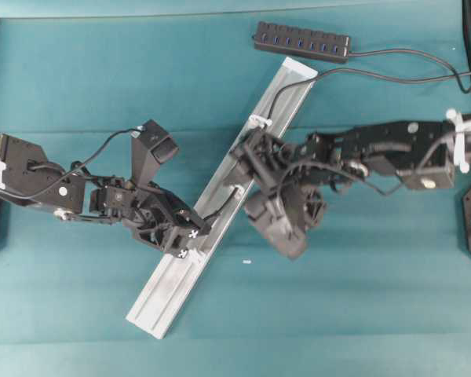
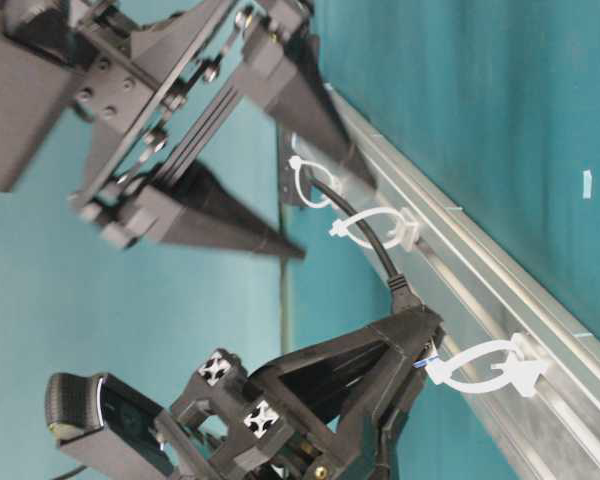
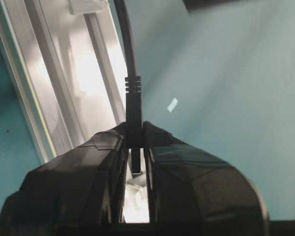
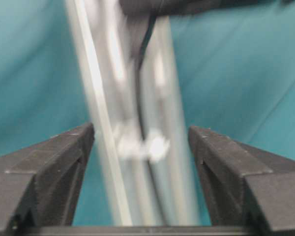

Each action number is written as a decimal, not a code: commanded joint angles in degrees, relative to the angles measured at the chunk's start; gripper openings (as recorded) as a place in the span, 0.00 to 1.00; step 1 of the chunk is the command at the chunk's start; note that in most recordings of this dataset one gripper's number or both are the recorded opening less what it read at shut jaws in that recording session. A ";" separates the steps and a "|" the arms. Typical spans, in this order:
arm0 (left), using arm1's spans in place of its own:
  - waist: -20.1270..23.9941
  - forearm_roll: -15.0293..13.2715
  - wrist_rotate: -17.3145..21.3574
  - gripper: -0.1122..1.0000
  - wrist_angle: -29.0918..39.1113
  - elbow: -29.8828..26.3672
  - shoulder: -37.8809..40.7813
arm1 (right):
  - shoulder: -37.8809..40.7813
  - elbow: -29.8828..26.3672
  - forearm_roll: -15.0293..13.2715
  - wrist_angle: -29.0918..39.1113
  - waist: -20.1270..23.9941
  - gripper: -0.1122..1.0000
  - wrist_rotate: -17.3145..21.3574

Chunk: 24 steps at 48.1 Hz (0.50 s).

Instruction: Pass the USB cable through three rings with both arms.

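While the left gripper (image 2: 405,335) is pinching the little black plug of the USB cable (image 2: 380,245), the cable is already running through two of the three rings (image 2: 365,228) on the silver rail (image 1: 220,204). The plug is sitting just before the third ring, the one nearest the table-level camera, and it is not through that ring yet. The right gripper (image 4: 140,162) is hanging over the rail with its jaws spread wide and nothing between them. I think the job is about two thirds done. To do this step well, the left gripper should be keeping the plug straight and level with the hole of the last ring, then pushing it in slowly so it is not bumping the thin plastic. The right gripper should be waiting on the far side of that ring from the plug, ready to catch the tip when it is poking out. If the plug is tilting, it may be bending the ring away. Counting now: there are three rings, one rail, one cable, one black hub (image 1: 302,41) with blue ports beyond the far end of the rail, and two grippers. The rail and the hub are lying on the green surface (image 1: 361,314).
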 commanded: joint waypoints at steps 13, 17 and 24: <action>-0.26 0.09 -0.09 0.18 -0.62 -0.62 -1.32 | 3.69 -1.14 0.00 -1.85 0.18 0.79 0.97; -0.26 0.18 -0.09 0.18 -0.62 -0.62 -1.32 | 4.48 -1.14 0.00 -1.76 0.26 0.78 0.97; -0.26 0.18 -0.09 0.18 -0.70 -0.53 -1.32 | 5.89 -1.76 -0.09 -1.85 0.35 0.75 0.97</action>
